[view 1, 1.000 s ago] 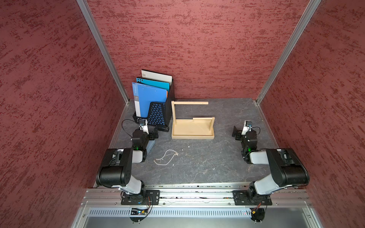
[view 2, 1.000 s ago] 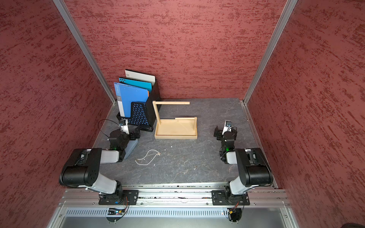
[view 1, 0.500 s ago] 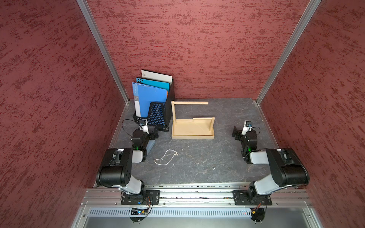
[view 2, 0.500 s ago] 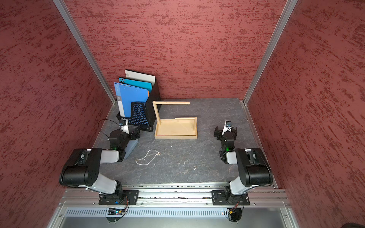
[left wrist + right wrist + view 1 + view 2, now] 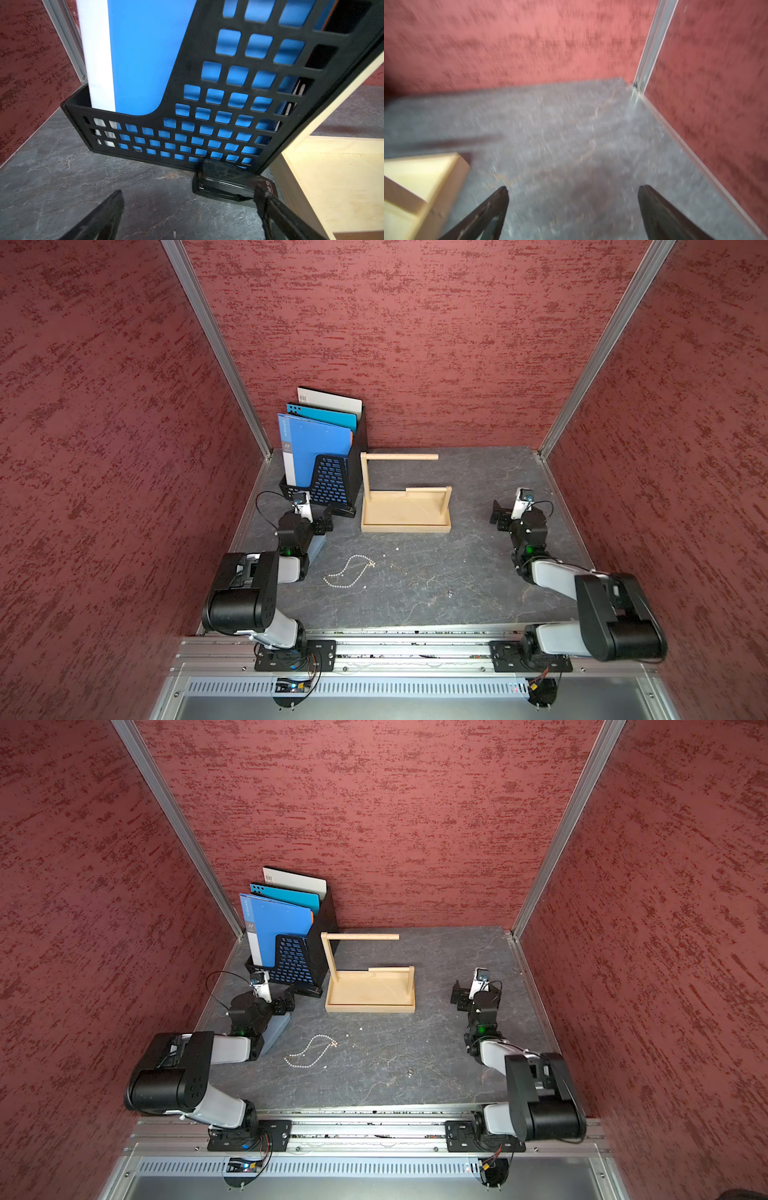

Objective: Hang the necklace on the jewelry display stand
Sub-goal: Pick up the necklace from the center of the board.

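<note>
The dark grey surface (image 5: 457,572) carries everything, with an arm at each front corner. Toward the back stands the jewelry display stand (image 5: 405,527). Its crossbar (image 5: 399,456) runs side to side, and the free end points to the robot's right.

The left end effector (image 5: 188,193) has its jaws spread wide and nothing between them. It faces the black file rack (image 5: 207,124), so its back is to the piece it needs. The right end effector (image 5: 572,189) is just as wide open and just as empty. It looks at the bare back corner, with only the corner of the stand's tray at the edge of its blurred view.

The necklace (image 5: 348,571) lies loose on the surface in both top views, a small pale loop in front of the stand. Its long axis slants from the front left toward the back right. It sits just beside the left forearm and well apart from the right arm, so the left arm looks the nearer. I reckon the left end effector must swing round and back toward the front rail to reach it.
</note>
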Controlling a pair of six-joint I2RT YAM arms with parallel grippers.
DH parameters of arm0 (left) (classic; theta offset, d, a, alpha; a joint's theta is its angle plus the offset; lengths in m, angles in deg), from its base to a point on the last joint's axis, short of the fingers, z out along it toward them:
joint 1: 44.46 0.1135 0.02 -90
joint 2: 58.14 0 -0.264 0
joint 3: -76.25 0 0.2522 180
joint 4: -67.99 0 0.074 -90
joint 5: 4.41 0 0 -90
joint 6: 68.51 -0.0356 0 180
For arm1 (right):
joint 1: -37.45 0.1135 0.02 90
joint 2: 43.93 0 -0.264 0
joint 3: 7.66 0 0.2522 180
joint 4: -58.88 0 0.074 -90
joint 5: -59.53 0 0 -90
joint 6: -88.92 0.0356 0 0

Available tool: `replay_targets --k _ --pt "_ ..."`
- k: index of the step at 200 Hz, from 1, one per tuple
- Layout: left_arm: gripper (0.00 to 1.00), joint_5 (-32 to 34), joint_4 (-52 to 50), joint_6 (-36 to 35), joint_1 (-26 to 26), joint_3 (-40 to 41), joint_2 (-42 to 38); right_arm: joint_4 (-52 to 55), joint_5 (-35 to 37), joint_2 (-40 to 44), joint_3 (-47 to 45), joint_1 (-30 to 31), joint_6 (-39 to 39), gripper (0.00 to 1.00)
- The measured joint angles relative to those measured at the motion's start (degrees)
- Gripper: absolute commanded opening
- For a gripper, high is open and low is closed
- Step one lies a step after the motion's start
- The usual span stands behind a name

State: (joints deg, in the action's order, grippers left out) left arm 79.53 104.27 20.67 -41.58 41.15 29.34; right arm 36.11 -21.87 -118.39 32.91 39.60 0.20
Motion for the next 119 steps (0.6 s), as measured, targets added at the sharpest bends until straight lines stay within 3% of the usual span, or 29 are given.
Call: replay_targets --k 28,62,100,119 --pt "0.99 2.14 -9.64 -0.02 -1.46 -2.19 -6.54 17.51 -0.33 6.54 12.79 0.00 5.18 0.99" --pt "1.00 4.72 -31.19 4.94 -2.71 -14.47 -17.42 42.12 -3.58 6.43 29.94 0.00 12.57 0.99" --pt "0.99 -2.14 -57.51 14.86 2.67 -29.05 -20.20 61.05 -8.81 6.84 33.53 1.36 20.44 0.99" --pt "1.00 -2.47 -67.54 18.12 -1.77 -28.94 -19.78 68.26 -11.34 6.01 33.48 5.27 24.15 0.99"
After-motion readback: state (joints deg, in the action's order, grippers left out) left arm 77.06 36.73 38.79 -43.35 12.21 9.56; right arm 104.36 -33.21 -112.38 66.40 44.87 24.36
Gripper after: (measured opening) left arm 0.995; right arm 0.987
